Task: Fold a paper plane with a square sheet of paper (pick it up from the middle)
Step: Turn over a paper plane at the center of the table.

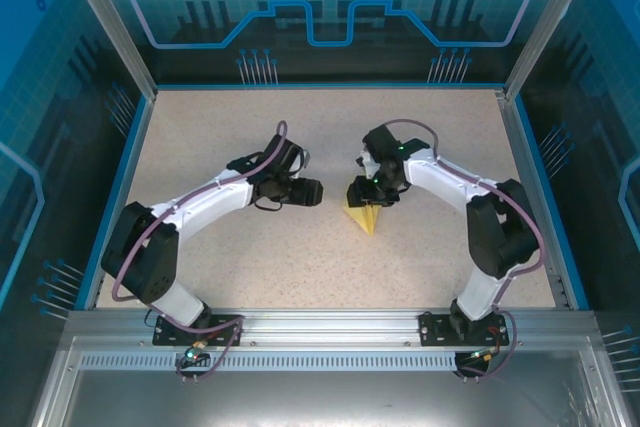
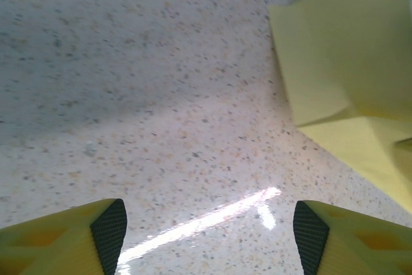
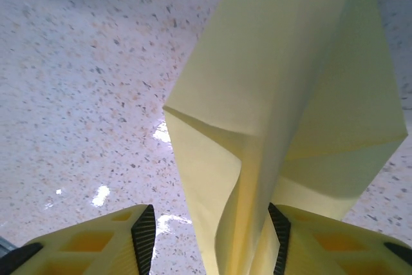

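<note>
Paper plane (image 1: 363,219) nose toward near edge, long axis front-back; L jaws, R jaws apart.

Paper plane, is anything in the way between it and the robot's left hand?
No, nothing visible. In the left wrist view, bare speckled table lies between the open left hand and the paper plane, which sits ahead and to its right.

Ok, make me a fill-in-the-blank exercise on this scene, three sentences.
1. The paper plane is pale ____ in colour.
2. The left gripper stands ____, with nothing between its fingers.
3. The right gripper has the ____ passing between its fingers.
Missing words: yellow; open; paper plane.
</note>
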{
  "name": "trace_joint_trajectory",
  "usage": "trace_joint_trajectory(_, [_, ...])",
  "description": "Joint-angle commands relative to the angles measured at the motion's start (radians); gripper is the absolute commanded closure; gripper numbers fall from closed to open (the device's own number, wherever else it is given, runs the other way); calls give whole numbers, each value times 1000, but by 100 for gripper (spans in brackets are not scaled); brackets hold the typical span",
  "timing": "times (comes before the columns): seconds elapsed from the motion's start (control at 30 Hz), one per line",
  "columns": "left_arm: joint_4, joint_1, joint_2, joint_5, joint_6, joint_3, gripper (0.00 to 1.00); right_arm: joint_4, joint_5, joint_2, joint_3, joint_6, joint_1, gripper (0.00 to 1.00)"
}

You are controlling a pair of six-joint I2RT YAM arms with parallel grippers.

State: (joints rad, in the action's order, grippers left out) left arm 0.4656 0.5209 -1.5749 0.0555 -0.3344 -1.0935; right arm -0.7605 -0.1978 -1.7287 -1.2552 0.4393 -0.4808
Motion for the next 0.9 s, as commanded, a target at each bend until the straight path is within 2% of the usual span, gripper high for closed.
trace_joint_trajectory(0.0, [1,-29,46,-44,23,28,26,-52,-16,45,-11,-34,27,48])
trace_joint_trajectory(0.27, [-11,-72,83,-52,41,49,22,-44,44,22,7,-69,30,46])
trace_joint_trajectory(0.57, [-18,-73,75,-49,52,55,22,176,323,87,139,-123,-75,46])
trace_joint_trajectory(0.73, [-22,-73,59,-34,52,52,22,355,364,139,232,-189,-105,46])
trace_joint_trajectory(0.87, [-25,-73,47,-17,51,49,22,455,322,129,263,-233,-104,46])
